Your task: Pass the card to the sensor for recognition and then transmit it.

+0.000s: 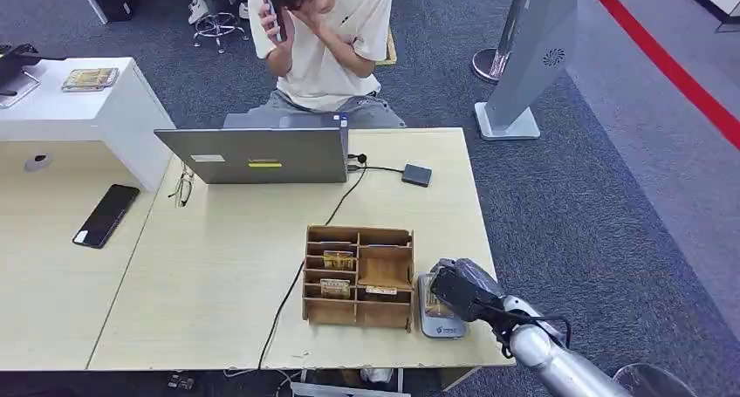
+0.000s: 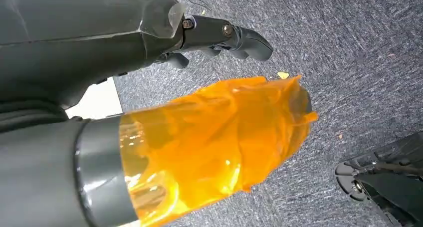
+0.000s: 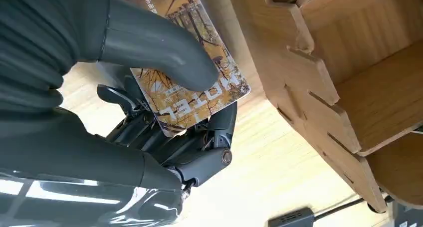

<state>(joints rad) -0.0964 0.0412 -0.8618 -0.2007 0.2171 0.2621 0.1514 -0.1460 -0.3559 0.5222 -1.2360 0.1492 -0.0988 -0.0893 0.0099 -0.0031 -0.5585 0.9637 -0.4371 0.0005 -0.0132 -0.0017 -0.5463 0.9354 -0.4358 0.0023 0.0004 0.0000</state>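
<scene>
My right hand (image 1: 462, 290) hovers at the table's front right, just over the grey card sensor (image 1: 443, 327) that lies beside the wooden organizer (image 1: 358, 275). In the right wrist view the thumb (image 3: 154, 47) presses a patterned hotel card (image 3: 199, 95) against the dark fingers (image 3: 199, 142) beneath it, so the card is pinched flat. The organizer's side wall (image 3: 309, 72) stands close to the card's edge. My left hand (image 2: 174, 112) hangs over grey carpet, its thumb wrapped in orange tape, its fingers (image 2: 224, 35) apart and holding nothing.
A person (image 1: 323, 39) sits behind the table with a phone at the ear, behind an open laptop (image 1: 253, 155). A cable runs from the laptop past the organizer. A small dark box (image 1: 416, 174), glasses (image 1: 181, 189) and a black phone (image 1: 106, 215) lie on the tabletops.
</scene>
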